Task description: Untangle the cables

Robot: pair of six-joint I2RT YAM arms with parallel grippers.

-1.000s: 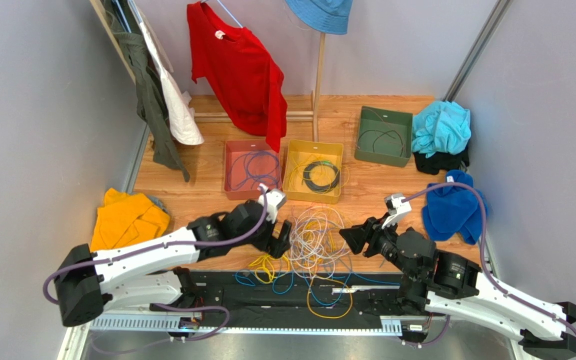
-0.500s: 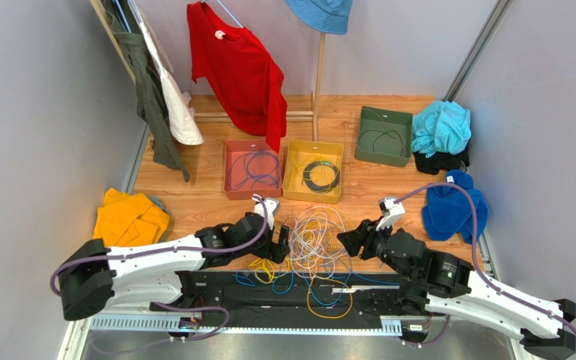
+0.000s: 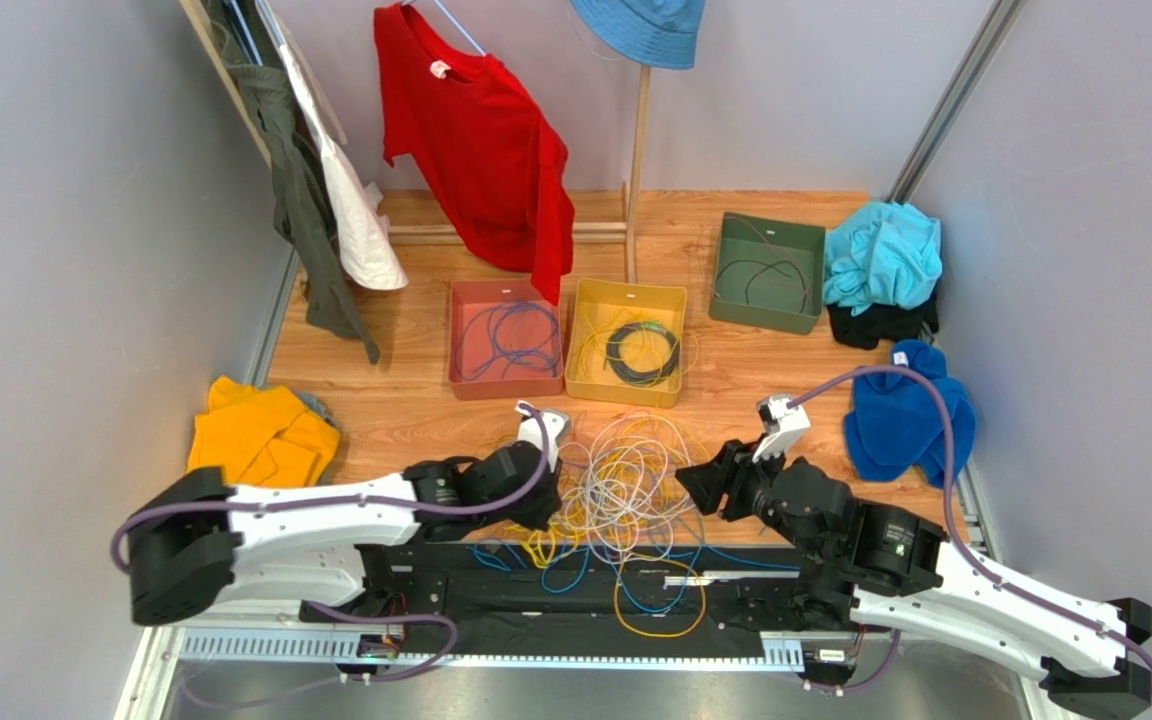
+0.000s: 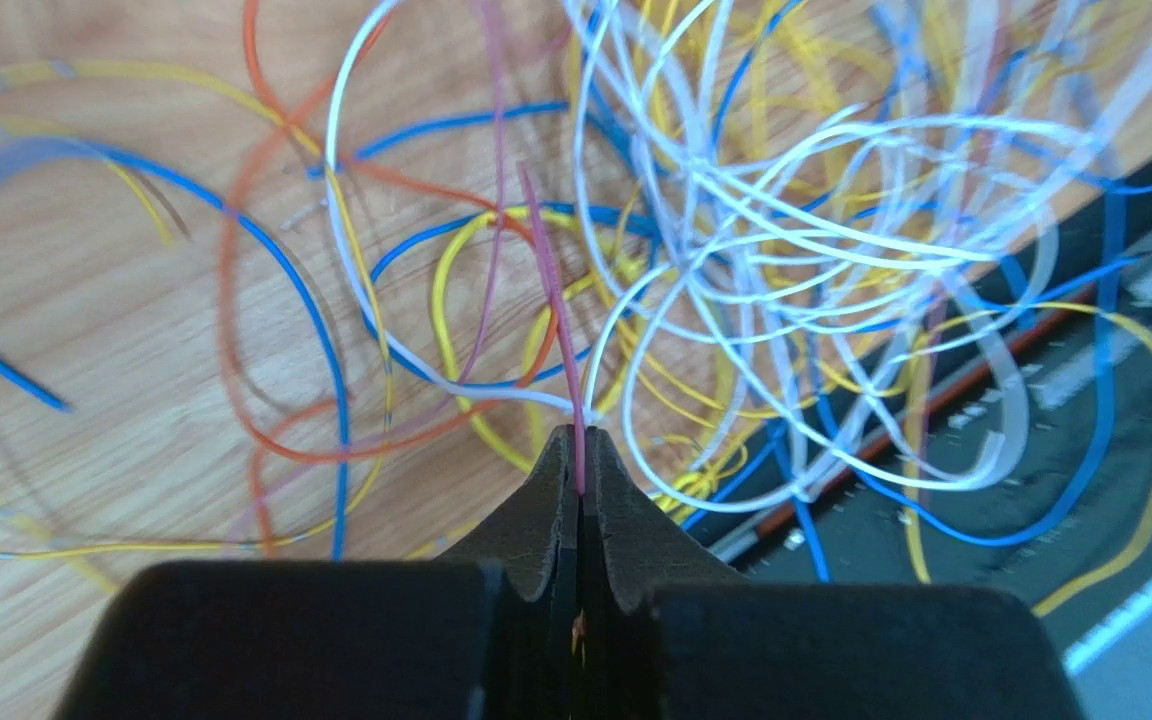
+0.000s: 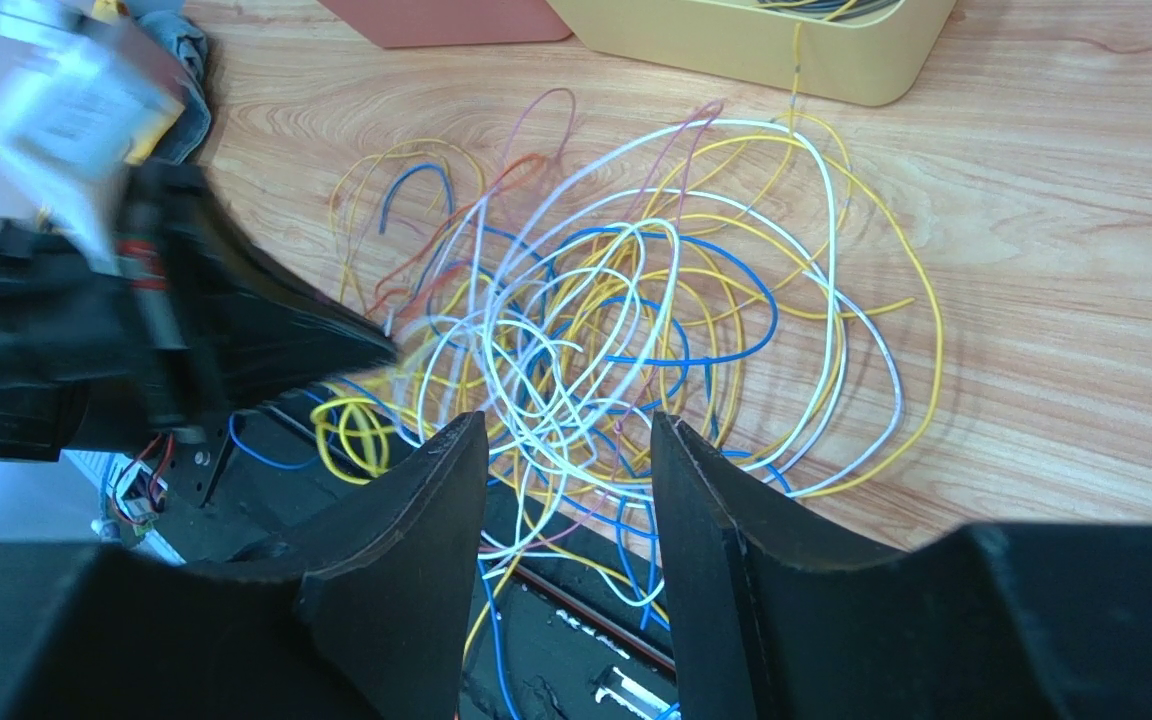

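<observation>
The cables (image 3: 620,483) lie in a loose tangle of white, yellow, blue, orange and purple-pink loops on the wooden table, spilling over its near edge. My left gripper (image 3: 549,503) is low at the tangle's left side. In the left wrist view its jaws (image 4: 579,450) are shut on a thin purple-pink cable (image 4: 549,285) that runs up into the heap. My right gripper (image 3: 692,483) hovers at the tangle's right side. Its jaws (image 5: 567,428) stand open above the cables (image 5: 612,315) with nothing between them. The left gripper (image 5: 364,348) shows opposite in the right wrist view.
Behind the tangle stand a red bin (image 3: 458,338) with blue cable, a yellow bin (image 3: 579,342) with a black coil, and a green bin (image 3: 723,267). Orange cloth (image 3: 252,435) lies left, blue cloth (image 3: 898,413) right. A black base rail (image 3: 537,593) runs along the near edge.
My left gripper dropped toward the tangle's left edge and closed from wide open onto the purple-pink cable. The right gripper shifted slightly toward the tangle, then held still.
</observation>
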